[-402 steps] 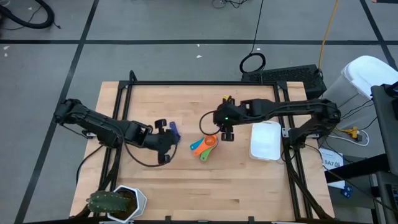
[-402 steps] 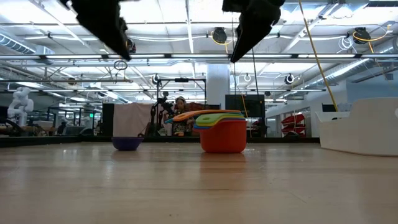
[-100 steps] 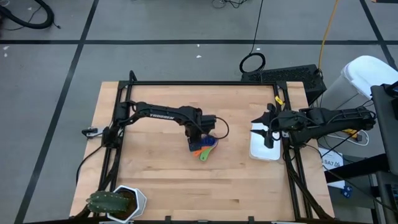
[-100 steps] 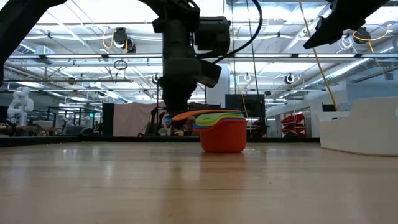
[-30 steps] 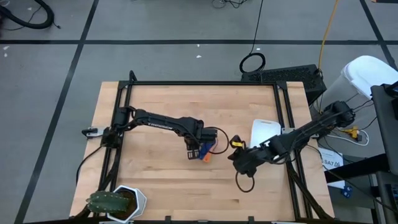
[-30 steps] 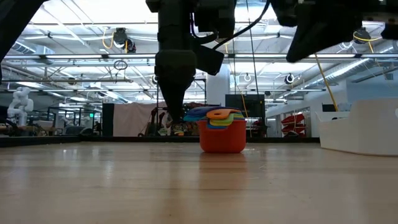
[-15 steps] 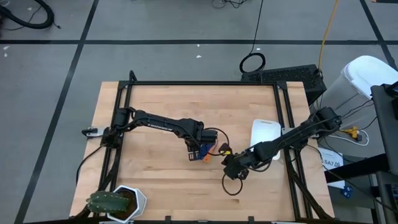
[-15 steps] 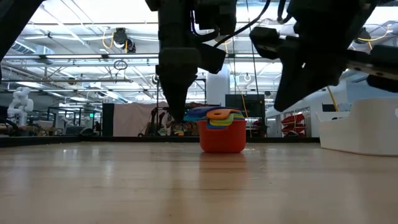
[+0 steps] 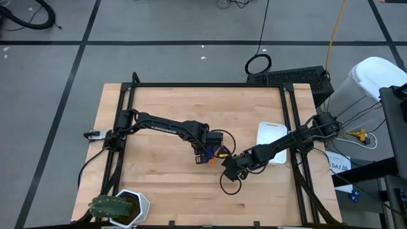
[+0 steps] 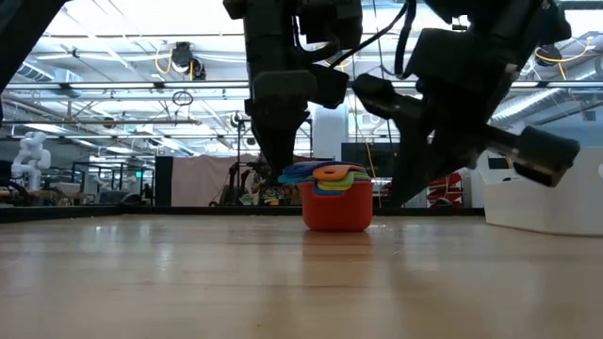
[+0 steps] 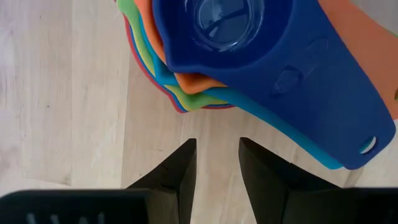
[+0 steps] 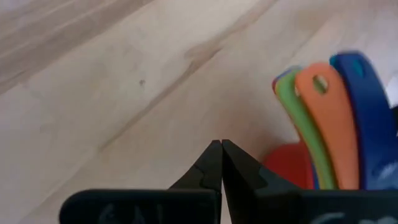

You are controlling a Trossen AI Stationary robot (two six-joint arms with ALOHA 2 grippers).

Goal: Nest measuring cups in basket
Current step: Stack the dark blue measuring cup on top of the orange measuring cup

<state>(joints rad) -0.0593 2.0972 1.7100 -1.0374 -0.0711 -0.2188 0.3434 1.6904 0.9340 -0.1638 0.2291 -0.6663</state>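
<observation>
The measuring cups (image 9: 215,152) stand nested in one stack on the wood near the table's middle. The red cup (image 10: 336,207) is at the bottom and the dark blue cup (image 11: 249,37) on top, with their flat handles (image 12: 323,124) fanned out. My left gripper (image 11: 214,146) hangs open just left of the stack, pointing down, with only bare wood between its fingers. My right gripper (image 12: 221,144) is shut and sits low beside the stack's near right side (image 9: 227,167), holding nothing. The white basket (image 9: 272,138) stands at the right, partly under my right arm.
A white hexagonal pot with a green plant (image 9: 119,207) stands at the near left corner. Black frame rails (image 9: 203,85) run along the table's edges. Bare wood (image 9: 165,184) lies near and left of the stack.
My right gripper, now shut, has moved toward the table's near edge and closed in on the stack of cups from its right. The stack stays where it was.
</observation>
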